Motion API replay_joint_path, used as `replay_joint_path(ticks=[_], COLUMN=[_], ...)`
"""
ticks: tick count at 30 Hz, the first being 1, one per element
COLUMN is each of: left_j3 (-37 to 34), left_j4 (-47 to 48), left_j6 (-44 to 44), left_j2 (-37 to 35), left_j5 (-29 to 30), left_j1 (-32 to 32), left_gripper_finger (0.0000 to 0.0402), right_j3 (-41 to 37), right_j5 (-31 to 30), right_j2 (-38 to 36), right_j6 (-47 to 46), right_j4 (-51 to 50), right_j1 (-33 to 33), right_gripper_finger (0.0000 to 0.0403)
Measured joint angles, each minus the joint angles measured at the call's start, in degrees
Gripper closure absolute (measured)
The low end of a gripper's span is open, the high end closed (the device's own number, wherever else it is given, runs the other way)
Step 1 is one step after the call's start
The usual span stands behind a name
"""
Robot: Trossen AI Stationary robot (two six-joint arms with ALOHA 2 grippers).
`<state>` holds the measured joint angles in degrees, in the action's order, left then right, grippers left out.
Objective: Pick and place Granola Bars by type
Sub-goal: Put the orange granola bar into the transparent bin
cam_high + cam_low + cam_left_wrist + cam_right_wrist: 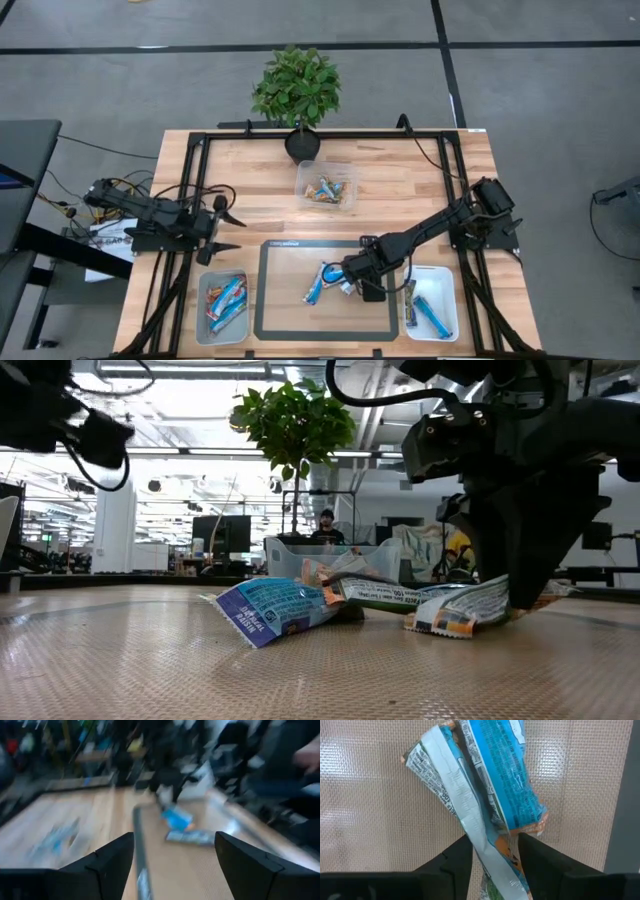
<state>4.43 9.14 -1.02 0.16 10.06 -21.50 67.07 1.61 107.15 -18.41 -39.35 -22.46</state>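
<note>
Three granola bars lie in a cluster on the dark mat (280, 310): a blue one (318, 286) (505, 775) (275, 610), a silvery white one with an orange end (451, 790) (462, 610), and a greenish one (385, 595). My right gripper (348, 277) (495, 857) is down at the cluster's right end, open around the silvery bar. My left gripper (228, 231) (175, 870) hovers open and empty over the table's left side. More bars lie in three bins. My right gripper has the silvery bar's near end (492, 851) between its two open fingers, coming from above and pointing down. The fingers lie across the bar. The bar's far part lies on the mat, partly under the blue bar.
A clear bin (327, 187) with orange bars stands at the far middle. A clear bin (203, 312) with blue bars is at the near left, and another bin (447, 300) with bars at the near right. A potted plant (297, 90) stands at the far edge.
</note>
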Motion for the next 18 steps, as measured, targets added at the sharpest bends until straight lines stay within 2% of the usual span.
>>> replay_joint_path(ticks=[3,6,18], left_j3=[-2.2,-3.9,-3.9], left_j4=[-7.3,-11.9,-11.8], left_j6=[-3.6,-4.1,-4.0], left_j2=[0.0,0.0,0.1], left_j5=[-3.7,-4.4,-5.5], left_j1=[0.0,0.0,0.3], left_gripper_finger=[0.0132,0.0132,0.0132], right_j3=[0.0,0.0,0.0], right_j5=[0.0,0.0,0.0], right_j2=[0.0,0.0,0.0], right_j6=[0.0,0.0,0.0], right_j4=[0.0,0.0,1.3], right_j1=[0.0,0.0,0.0], right_gripper_finger=[0.0255,0.0253,0.0257])
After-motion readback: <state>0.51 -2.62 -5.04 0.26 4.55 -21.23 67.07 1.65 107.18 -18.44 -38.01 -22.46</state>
